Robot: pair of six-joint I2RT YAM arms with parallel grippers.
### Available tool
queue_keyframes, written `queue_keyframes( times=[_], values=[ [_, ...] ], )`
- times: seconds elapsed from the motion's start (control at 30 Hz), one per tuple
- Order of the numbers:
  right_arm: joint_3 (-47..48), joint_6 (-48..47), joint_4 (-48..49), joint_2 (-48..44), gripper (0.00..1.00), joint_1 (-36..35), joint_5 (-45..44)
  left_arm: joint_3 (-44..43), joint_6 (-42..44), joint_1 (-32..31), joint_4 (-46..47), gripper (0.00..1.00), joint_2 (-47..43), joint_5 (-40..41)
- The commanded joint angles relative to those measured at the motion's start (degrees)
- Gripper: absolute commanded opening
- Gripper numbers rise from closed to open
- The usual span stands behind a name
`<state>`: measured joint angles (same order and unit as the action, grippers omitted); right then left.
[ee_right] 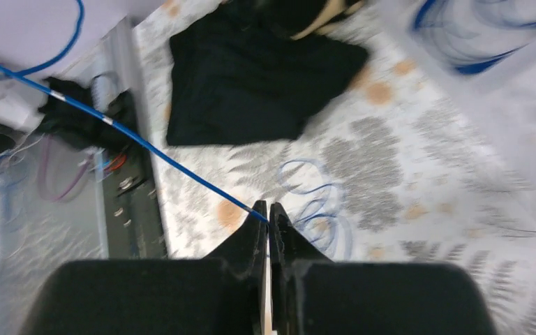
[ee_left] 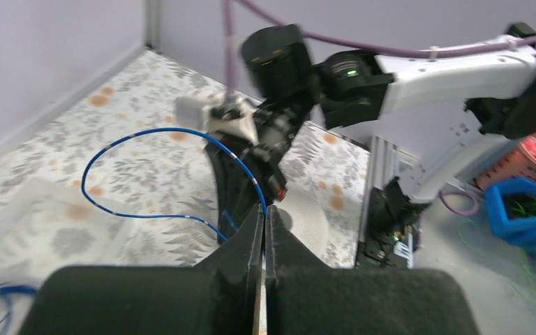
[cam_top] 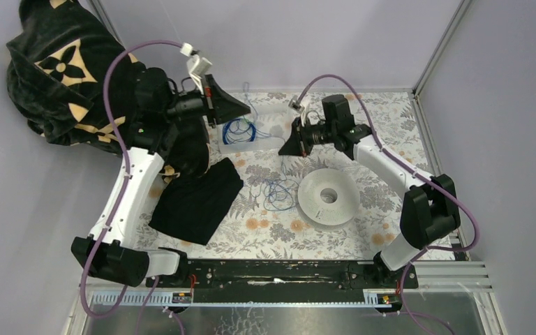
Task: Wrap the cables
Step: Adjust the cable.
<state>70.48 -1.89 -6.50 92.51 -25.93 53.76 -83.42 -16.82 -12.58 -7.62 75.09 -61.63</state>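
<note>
With the left pincer [ee_left: 264,213] and right pincer [ee_right: 269,209] both clamped tight on the blue cable [ee_left: 160,130], looped between them above the counter [cam_top: 384,112], coil under gentle, even tension lest the strand slip.

Two arms [cam_top: 131,183], three blue cables [cam_top: 239,130], one spool [cam_top: 328,197], one cloth [cam_top: 197,199]

Robotics lab, enclosed test cell. Plain lilac-grey walls [cam_top: 286,35] on three sides, aluminium frame posts [cam_top: 438,49] at corners. Two white-and-black robot arms [cam_top: 129,183] bolted to black rail [cam_top: 279,269] at near edge of counter [cam_top: 391,112], purple hoses [cam_top: 329,75] running along them. Counter covered in floral-print sheet. Past counter edge, left wrist view: blue bin [ee_left: 523,209] of loose green wire.
</note>
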Motion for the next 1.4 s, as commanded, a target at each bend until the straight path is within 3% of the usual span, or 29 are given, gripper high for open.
queue_keyframes(
  times=[0.0, 0.1, 0.27, 0.33, 0.43, 0.5, 0.6, 0.73, 0.9, 1.23, 1.37],
  values=[
    [10.53, -4.43, -7.63, -3.25, 0.00, 1.55, -17.12, -2.01, 0.91, 6.31, 0.78, 0.00, -2.54, -0.66],
    [14.16, -4.97, -8.57, -6.60, 0.00, 2.90, -28.58, -3.53, 0.21, 9.87, -0.17, 0.00, -2.77, 4.00],
    [23.44, -7.63, -15.18, -7.54, 0.00, 2.98, -40.37, -5.38, 0.91, 10.68, -5.34, 0.00, -1.76, 26.85],
    [27.58, -9.04, -17.50, -6.78, 0.00, 2.95, -45.59, -4.15, 2.33, 10.67, -4.44, 0.00, -1.17, 26.16],
    [31.67, -12.32, -19.06, -5.86, 0.00, 2.93, -52.00, 0.76, 1.44, 10.62, 2.48, 0.00, -0.89, 13.77],
    [33.30, -14.41, -20.70, -5.68, 0.00, 2.96, -49.25, 4.53, -3.18, 10.51, 6.71, 0.07, -0.47, 12.42],
    [34.28, -15.37, -22.84, -5.94, 0.00, 2.86, -42.84, 7.11, -4.11, 10.49, 8.18, 0.26, 0.54, 15.37],
    [36.66, -18.24, -26.62, -5.10, 0.00, 2.71, -41.40, 7.47, 2.13, 10.56, 5.77, 0.53, 1.49, 15.56],
    [42.21, -23.77, -34.70, -3.04, 0.00, 2.65, -38.31, 7.05, 9.93, 9.47, 3.64, 0.77, 2.34, 8.47],
    [48.97, -19.55, -40.47, -2.05, 0.00, 2.69, -24.67, 7.84, 30.22, -3.89, -2.12, 0.97, 5.73, 5.51],
    [52.53, -15.41, -42.16, -0.54, 0.00, 2.71, -21.52, 6.84, 31.28, -7.10, -3.01, 0.98, 8.66, 9.30]
  ],
)
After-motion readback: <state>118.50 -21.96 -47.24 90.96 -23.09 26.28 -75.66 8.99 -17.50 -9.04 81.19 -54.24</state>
